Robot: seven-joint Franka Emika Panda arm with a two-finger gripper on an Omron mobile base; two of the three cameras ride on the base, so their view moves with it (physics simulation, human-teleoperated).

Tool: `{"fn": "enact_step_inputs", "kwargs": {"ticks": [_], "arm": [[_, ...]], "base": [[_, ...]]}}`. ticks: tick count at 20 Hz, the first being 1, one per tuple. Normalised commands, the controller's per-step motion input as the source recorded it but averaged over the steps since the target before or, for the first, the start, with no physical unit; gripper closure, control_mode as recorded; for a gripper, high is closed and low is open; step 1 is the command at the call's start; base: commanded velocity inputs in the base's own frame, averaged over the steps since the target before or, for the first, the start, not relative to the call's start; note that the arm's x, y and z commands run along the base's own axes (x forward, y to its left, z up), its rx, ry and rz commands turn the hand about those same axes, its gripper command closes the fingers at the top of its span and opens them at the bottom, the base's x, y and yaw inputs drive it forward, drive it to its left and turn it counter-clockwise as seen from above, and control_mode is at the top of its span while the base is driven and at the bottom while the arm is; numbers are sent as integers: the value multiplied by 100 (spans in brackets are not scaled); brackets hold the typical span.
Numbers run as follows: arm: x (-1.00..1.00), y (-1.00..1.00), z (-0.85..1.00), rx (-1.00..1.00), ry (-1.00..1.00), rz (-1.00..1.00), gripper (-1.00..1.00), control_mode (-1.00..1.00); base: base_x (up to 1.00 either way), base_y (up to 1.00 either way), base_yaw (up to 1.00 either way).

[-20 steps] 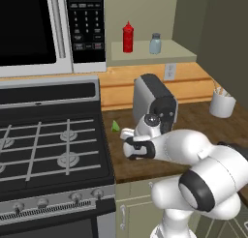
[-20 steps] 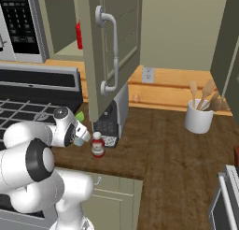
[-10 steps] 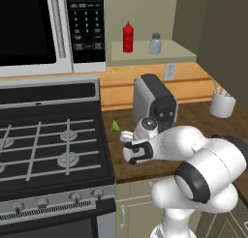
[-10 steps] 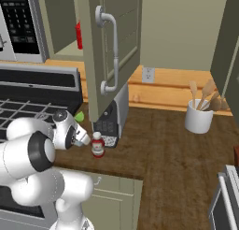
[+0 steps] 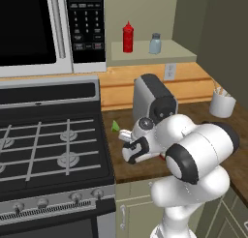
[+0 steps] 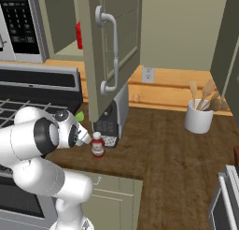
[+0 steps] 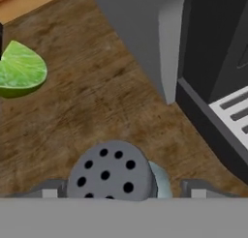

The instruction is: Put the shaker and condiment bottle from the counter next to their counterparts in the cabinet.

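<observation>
My gripper (image 7: 122, 189) is low over the counter and open, one fingertip (image 7: 48, 188) on each side of the shaker (image 7: 111, 171). A gap shows between each tip and its grey perforated cap. The shaker stands upright on the wooden counter in front of the coffee machine. The condiment bottle (image 6: 97, 145) stands on the counter just right of my hand, by the coffee machine's front. In the cabinet (image 5: 145, 51), the tall red squeeze bottle (image 5: 128, 37) and the twin shaker (image 5: 155, 43) stand side by side on the pale shelf. From the left base view my gripper (image 5: 130, 152) is back from the counter's front edge.
A grey coffee machine stands close behind the shaker. A green lime wedge (image 7: 19, 70) lies on the counter to the left. The open cabinet door (image 6: 112, 51) hangs above the coffee machine. The stove (image 5: 43, 145), the microwave (image 5: 48, 29) and a white utensil holder (image 6: 200, 116) are around.
The hand has stayed low by the coffee machine while the arm's elbow has swung a little. The bottles and shakers have not moved.
</observation>
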Motion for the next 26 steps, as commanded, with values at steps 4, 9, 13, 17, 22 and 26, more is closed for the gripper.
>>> {"fn": "enact_step_inputs", "kwargs": {"ticks": [4, 9, 13, 17, 22, 26], "arm": [[4, 0, -12, 0, 0, -3, 100, -100], [0, 0, -11, 0, 0, -1, 100, -100], [0, 0, -2, 0, -2, 0, 100, -100], [-6, 0, 15, 0, -15, 0, 100, -100], [-10, 0, 39, 0, -13, 0, 100, -100], [-6, 0, 49, 0, -9, 0, 100, -100]], "base": [[0, 0, 0], [0, 0, 0], [0, 0, 0], [0, 0, 0], [0, 0, 0], [0, 0, 0]]}}
